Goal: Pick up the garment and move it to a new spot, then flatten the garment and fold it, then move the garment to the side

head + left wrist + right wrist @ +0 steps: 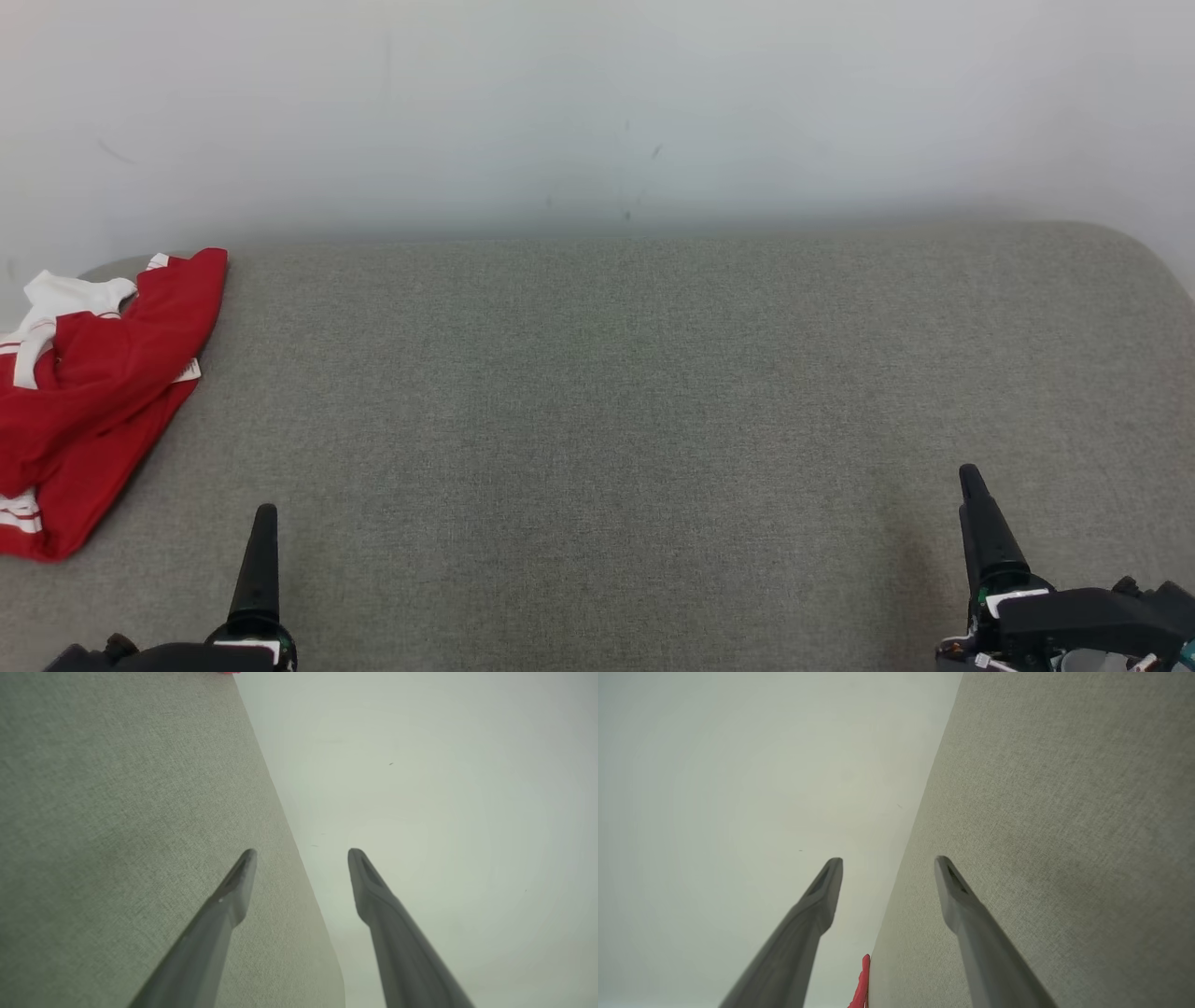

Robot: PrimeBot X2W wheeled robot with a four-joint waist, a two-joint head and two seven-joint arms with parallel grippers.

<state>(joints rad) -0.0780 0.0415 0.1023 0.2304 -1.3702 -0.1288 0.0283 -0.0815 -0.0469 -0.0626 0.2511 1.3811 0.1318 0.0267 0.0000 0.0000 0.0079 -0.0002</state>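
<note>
A red garment (93, 392) with white trim lies crumpled at the far left edge of the grey fabric table (597, 420), running off the head view's left side. A sliver of the same garment (861, 984) shows low in the right wrist view. My left gripper (264, 546) stands at the lower left, a little right of the garment and apart from it. My right gripper (976, 509) stands at the lower right, far from the garment. In the wrist views the left gripper (302, 858) and right gripper (888, 867) each hold their fingers apart with nothing between them.
A pale wall (597, 112) rises behind the table's far edge. The table's far right corner (1148, 252) is rounded. Bare grey fabric spreads across the middle and right of the table.
</note>
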